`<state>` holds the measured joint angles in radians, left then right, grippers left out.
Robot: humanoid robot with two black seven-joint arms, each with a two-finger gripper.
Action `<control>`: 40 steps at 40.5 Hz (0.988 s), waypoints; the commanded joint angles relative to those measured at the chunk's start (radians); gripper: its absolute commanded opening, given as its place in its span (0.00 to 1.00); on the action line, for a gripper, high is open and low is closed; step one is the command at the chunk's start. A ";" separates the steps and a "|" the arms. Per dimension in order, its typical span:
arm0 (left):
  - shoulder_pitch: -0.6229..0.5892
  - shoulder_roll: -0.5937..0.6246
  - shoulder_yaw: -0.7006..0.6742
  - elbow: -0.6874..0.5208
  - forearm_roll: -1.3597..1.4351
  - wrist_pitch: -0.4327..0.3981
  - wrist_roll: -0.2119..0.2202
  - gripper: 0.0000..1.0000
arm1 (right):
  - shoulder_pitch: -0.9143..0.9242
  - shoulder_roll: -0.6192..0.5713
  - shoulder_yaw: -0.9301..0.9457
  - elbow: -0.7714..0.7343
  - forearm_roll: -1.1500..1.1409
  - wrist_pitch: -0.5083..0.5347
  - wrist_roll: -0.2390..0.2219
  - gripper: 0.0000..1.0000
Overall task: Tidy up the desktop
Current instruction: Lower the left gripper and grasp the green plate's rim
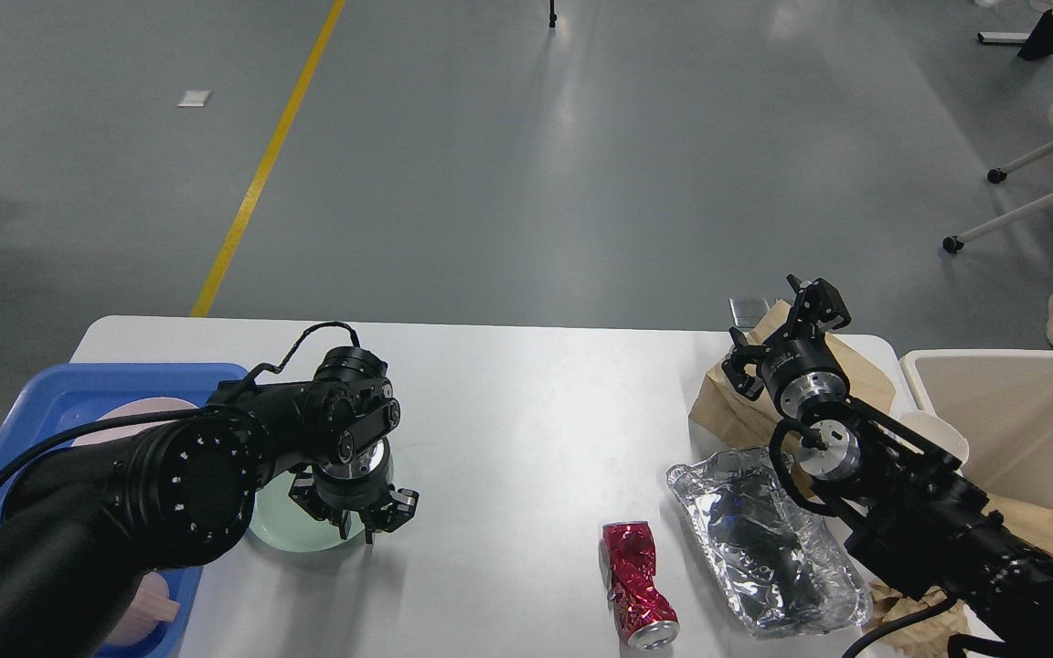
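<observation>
Hovering left pincer [355, 514]: fingers mostly closed, holding nothing; it hangs over the near edge of a pale green plate [293, 525], I judge to lift it toward the blue tray [60, 388] just to its left
Right pincer [787, 334]: raised over the brown paper bag [746, 407]; fingers apart, nothing held
Rubbish: crushed red can [636, 585] and foil wrapper [764, 548] lie between my pincers, nearer the right one; the beige bin [1020, 429] waits beyond it, likely for them
Desktop [526, 402]: spreads beneath both pincers; bare white between them
</observation>
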<state>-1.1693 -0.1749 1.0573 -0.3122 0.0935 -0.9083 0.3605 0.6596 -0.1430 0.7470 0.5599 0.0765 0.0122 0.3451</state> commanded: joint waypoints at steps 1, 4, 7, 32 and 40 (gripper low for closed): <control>0.002 0.000 0.000 0.001 0.000 0.003 0.001 0.26 | 0.000 -0.001 0.000 0.000 0.000 0.000 0.000 1.00; 0.003 0.000 0.000 0.001 0.000 0.014 0.001 0.25 | 0.000 0.000 0.000 0.000 0.000 0.000 0.000 1.00; 0.011 0.000 0.000 0.001 0.000 0.032 0.001 0.25 | 0.000 -0.001 0.000 0.000 0.000 0.000 0.000 1.00; 0.008 0.003 -0.003 0.007 -0.005 0.055 0.000 0.00 | 0.000 -0.001 0.000 0.000 0.000 0.000 0.000 1.00; 0.007 0.003 -0.045 0.047 -0.005 0.051 0.006 0.00 | 0.000 0.000 0.000 0.000 0.000 0.000 0.000 1.00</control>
<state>-1.1607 -0.1718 1.0402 -0.2848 0.0883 -0.8533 0.3617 0.6596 -0.1433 0.7470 0.5599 0.0769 0.0122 0.3451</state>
